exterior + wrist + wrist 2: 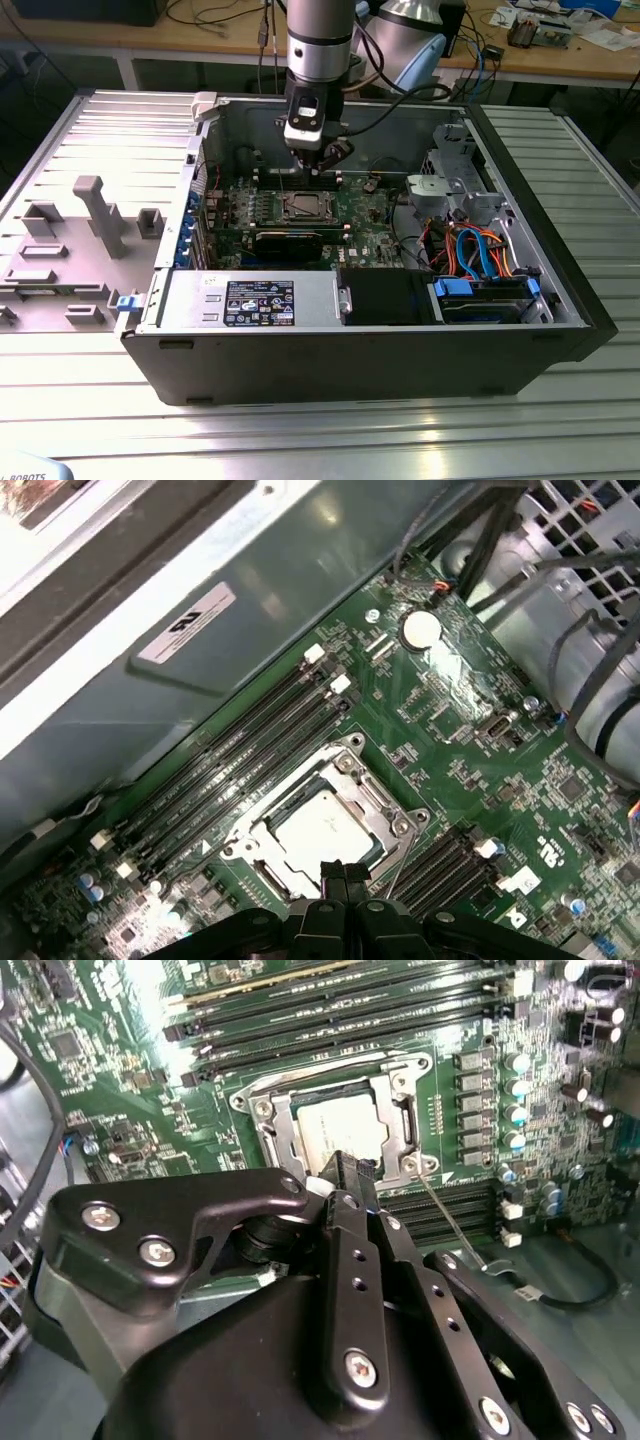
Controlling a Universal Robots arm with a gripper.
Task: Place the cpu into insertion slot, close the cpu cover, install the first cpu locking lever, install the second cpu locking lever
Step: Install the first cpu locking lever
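The cpu (338,1123) (318,832) lies flat in the insertion slot (303,207) on the green motherboard, its grey-tan face showing. The silver cpu cover (285,1132) (372,798) lies down around it as a frame. A thin wire locking lever (445,1215) sticks out free from one corner of the socket, slanting away over the board. My gripper (318,163) (352,1168) (345,870) is shut with nothing between its fingers. Its tips hang just above the socket's edge, next to the cover frame.
Long memory slots (330,1000) (240,760) flank the socket on two sides. A black card (290,240) and the power supply (250,300) lie nearer the case front. Orange and blue cables (480,255) fill the exterior view's right. The case wall (200,630) rises close behind.
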